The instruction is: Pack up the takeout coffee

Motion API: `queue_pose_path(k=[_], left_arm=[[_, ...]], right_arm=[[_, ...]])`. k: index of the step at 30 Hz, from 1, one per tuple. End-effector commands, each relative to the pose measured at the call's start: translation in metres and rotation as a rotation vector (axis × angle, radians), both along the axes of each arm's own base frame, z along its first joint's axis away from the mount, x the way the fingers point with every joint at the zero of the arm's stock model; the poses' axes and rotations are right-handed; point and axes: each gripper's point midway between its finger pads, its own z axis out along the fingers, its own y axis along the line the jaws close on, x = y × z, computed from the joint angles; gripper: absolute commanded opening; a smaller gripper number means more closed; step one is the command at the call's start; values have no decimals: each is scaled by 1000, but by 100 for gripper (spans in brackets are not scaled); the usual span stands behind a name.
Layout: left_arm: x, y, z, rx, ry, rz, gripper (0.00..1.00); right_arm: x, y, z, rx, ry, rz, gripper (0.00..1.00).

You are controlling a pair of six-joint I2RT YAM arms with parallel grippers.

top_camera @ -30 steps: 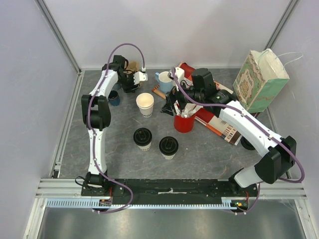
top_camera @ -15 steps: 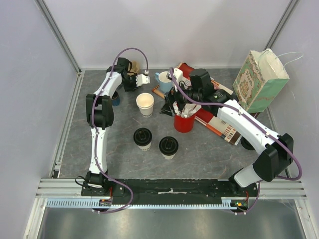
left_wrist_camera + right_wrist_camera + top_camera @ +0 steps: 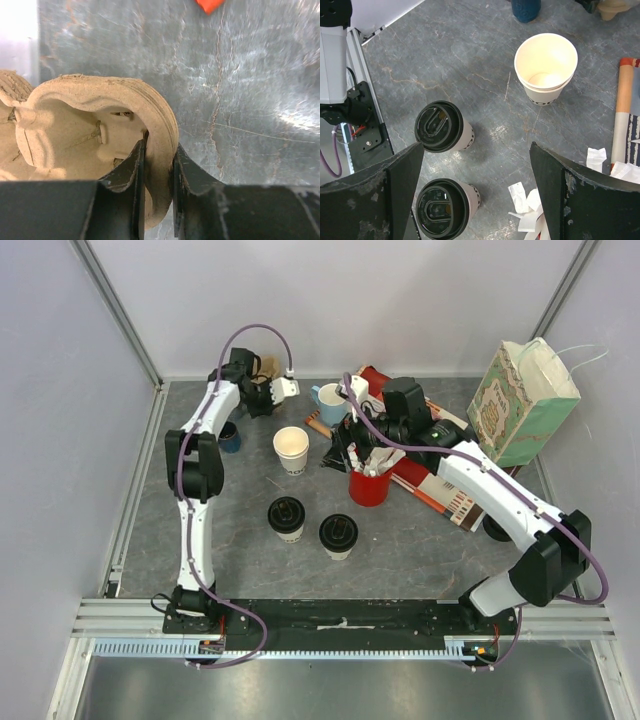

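Left hand [image 3: 159, 150] clamped on the wall of a moulded-pulp cup carrier [image 3: 75, 115]. Right hand [image 3: 476, 155] gapes wide above a lidded takeout coffee [image 3: 286, 517] and its twin [image 3: 338, 534], upright mid-worktop [image 3: 430, 540].

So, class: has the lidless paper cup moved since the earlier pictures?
No. The lidless paper cup stays put, same gap left of the red cup.

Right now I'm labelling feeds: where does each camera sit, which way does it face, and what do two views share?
Top external: above, behind the bases, looking down on the table; left arm and right arm show whole.
Left wrist: looks along the left pincer at the pulp carrier wall it pinches.
Right wrist: looks down past the open right pincer at two lidded cups and an open cup.
Shared: top and right wrist both show those cups.
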Motion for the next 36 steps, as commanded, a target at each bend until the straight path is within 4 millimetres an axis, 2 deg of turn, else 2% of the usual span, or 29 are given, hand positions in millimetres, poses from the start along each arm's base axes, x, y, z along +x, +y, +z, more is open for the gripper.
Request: queue_pose_path(k=[1,2,3,6,7,9,10,13,14,15,16,17,18,19,20,21,22,23,24,25,27,28,30,31,32,33,34,35,36], left_arm=[[6,-14,134,-226,-197,67,2],[3,-14,143,-251,-197,77,2],[-3,-15,161,-282,-207,87,2],[-17,-23,184,-368,-197,86,2],[-26,-27,207,-404,-220,70,2],[-34,-31,225,-467,-216,93,2],[-45,-34,249,-499,-240,83,2],[-66,-38,287,-591,-233,121,2],[-83,-37,317,-620,-270,124,2],[-95,-37,326,-661,-240,159,2],[-106,-36,338,-681,-245,172,2],[-133,-33,371,-711,-295,175,2],[-145,-31,369,-743,-247,225,2],[-159,-27,380,-758,-250,264,2],[-173,-25,385,-771,-229,293,2],[-201,-22,394,-802,-181,338,2],[-216,-20,395,-814,-148,364,2],[-229,-18,393,-820,-118,388,2],[-256,-14,406,-843,-125,401,2],[-272,-9,397,-828,-81,449,2],[-308,0,400,-835,-80,501,2],[-324,4,393,-822,-55,532,2],[-340,7,368,-798,7,579,2],[-359,8,363,-795,14,582,2],[-361,9,340,-772,72,610,2],[-366,9,330,-765,93,622,2],[-375,8,324,-770,111,617,2],[-378,6,301,-760,184,648,2],[-382,4,293,-762,216,651,2]], right_arm=[[-2,-2,37,80,-75,-18,95],[-3,-3,39,87,-73,-26,95],[-1,-4,42,92,-81,-39,96],[4,-6,48,108,-86,-85,98],[5,-7,50,114,-89,-96,98],[3,-8,60,141,-87,-111,98],[3,-8,65,154,-87,-114,98],[-4,-10,83,205,-112,-116,98],[-8,-12,92,226,-131,-110,98],[-10,-11,104,259,-163,-106,98],[-11,-13,105,278,-160,-112,98],[-16,-16,115,306,-177,-120,98],[-17,-17,129,355,-212,-124,98],[-22,-17,127,386,-183,-130,98],[-30,-21,154,470,-249,-117,98],[-34,-23,160,511,-249,-122,98],[-34,-26,152,536,-217,-156,98],[-47,-33,182,663,-254,-146,98],[-55,-33,185,696,-257,-116,98],[-61,-32,186,717,-250,-92,98],[-72,-25,189,735,-152,-30,98],[-73,-18,193,733,-122,-12,98],[-78,-3,185,710,-51,-26,97],[-80,5,187,696,-62,-34,95],[-81,15,171,616,-68,-52,91],[-101,34,168,586,-59,-27,90],[-93,43,170,569,-58,-90,89],[-93,49,163,552,-31,-114,83],[-98,57,162,575,33,-128,79]])
